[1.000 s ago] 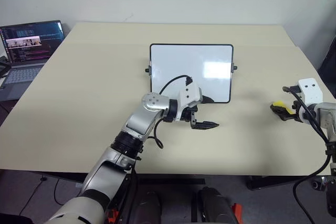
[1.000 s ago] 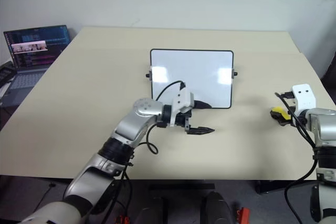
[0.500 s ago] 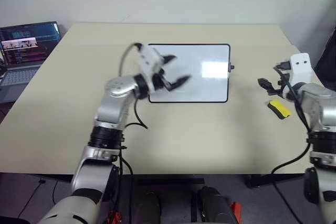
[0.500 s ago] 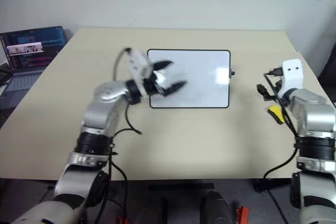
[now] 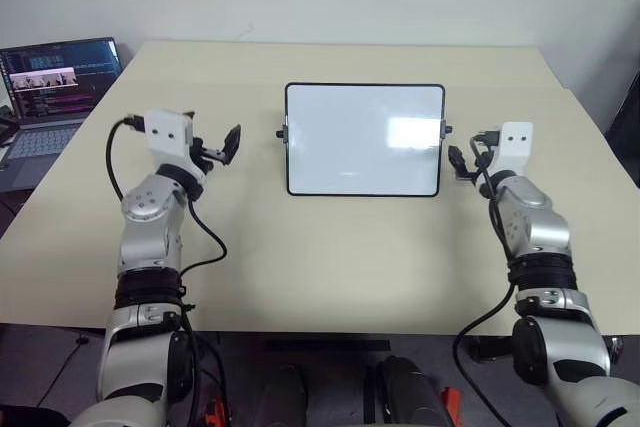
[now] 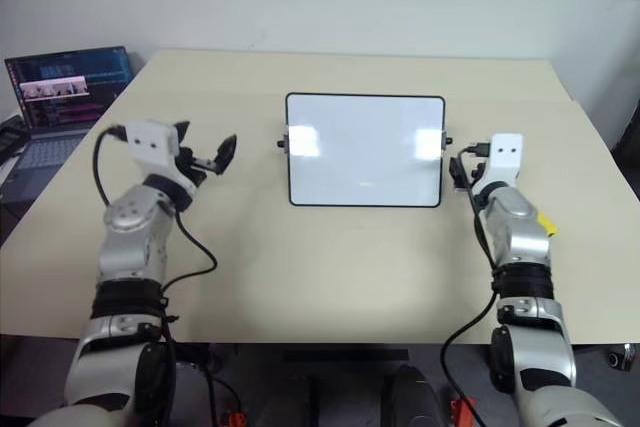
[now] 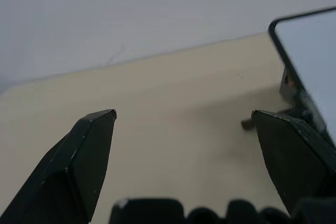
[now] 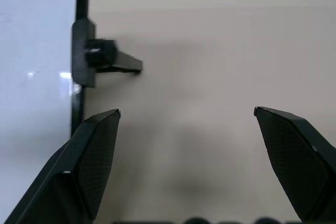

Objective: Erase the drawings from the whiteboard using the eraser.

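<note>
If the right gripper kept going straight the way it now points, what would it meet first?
Probably nothing: the open right gripper points along bare table beside the whiteboard, whose side knob sits just off its line. Depth is unclear.

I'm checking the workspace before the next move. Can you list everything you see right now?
table: one, beige, under everything
whiteboard: one, white with a thin black frame, middle of the table, a small black knob on each short side; its surface looks blank apart from glare
eraser: one, yellow, on the table just right of the right forearm, partly hidden by it
laptop: one, grey with a lit screen, off the table's far left corner
left gripper: one, black fingers, open and empty, raised left of the whiteboard
right gripper: one, black fingers, open and empty, beside the whiteboard's right knob
</note>
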`<state>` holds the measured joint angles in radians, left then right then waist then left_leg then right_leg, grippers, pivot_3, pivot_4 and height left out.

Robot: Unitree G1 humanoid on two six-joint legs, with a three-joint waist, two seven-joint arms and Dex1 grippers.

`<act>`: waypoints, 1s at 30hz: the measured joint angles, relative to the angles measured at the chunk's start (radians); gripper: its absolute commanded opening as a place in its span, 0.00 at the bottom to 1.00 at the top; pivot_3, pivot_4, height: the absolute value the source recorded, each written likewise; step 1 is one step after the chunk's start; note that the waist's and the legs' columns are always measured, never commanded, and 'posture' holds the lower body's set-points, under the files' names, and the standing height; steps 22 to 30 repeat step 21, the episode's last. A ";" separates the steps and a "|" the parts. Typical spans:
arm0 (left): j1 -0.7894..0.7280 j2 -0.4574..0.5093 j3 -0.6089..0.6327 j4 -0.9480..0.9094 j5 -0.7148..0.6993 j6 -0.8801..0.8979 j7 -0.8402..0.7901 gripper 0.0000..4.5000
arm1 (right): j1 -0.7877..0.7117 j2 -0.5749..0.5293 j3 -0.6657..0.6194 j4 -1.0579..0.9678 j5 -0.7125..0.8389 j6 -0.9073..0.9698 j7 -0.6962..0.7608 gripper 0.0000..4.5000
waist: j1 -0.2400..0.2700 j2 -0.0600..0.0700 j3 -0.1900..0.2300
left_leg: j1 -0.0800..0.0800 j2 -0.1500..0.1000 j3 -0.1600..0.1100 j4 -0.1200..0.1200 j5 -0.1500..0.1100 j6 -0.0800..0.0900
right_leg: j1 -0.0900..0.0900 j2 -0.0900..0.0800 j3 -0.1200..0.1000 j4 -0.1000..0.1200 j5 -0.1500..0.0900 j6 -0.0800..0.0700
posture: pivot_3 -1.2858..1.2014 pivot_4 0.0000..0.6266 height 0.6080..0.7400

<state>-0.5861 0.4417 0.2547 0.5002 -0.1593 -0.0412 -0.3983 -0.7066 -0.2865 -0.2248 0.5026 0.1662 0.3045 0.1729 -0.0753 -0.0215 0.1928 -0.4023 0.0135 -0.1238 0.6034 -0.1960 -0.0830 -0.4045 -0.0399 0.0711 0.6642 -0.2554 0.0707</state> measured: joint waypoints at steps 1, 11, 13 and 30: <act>0.012 -0.007 0.004 0.018 0.000 -0.011 0.018 1.00 | 0.000 0.011 0.000 0.013 -0.001 -0.015 -0.014 1.00 | 0.000 0.000 0.000 | 0.000 0.000 0.000 0.000 0.000 0.000 | 0.000 0.000 0.000 0.000 0.000 0.000 | 0.52 0.24 1.00; -0.014 -0.052 0.007 0.148 -0.003 -0.052 0.057 1.00 | 0.000 0.068 0.002 0.096 -0.023 -0.134 -0.073 1.00 | -0.009 0.000 0.000 | 0.001 0.000 0.000 0.000 0.000 0.000 | 0.000 0.000 0.000 0.001 0.000 0.000 | 0.52 0.24 1.00; -0.020 -0.052 0.006 0.193 -0.002 -0.067 0.056 1.00 | 0.000 0.074 0.011 0.108 -0.028 -0.168 -0.071 1.00 | -0.015 0.000 0.000 | 0.001 0.000 0.001 -0.001 0.000 0.000 | 0.000 0.000 0.001 0.001 0.000 0.000 | 0.52 0.24 1.00; -0.029 -0.092 0.005 0.255 0.005 -0.147 0.093 1.00 | 0.002 0.111 0.012 0.137 -0.042 -0.301 -0.116 1.00 | -0.015 0.000 0.000 | 0.001 0.000 0.000 -0.001 0.000 0.000 | 0.000 0.000 0.001 0.001 0.000 0.000 | 0.52 0.24 1.00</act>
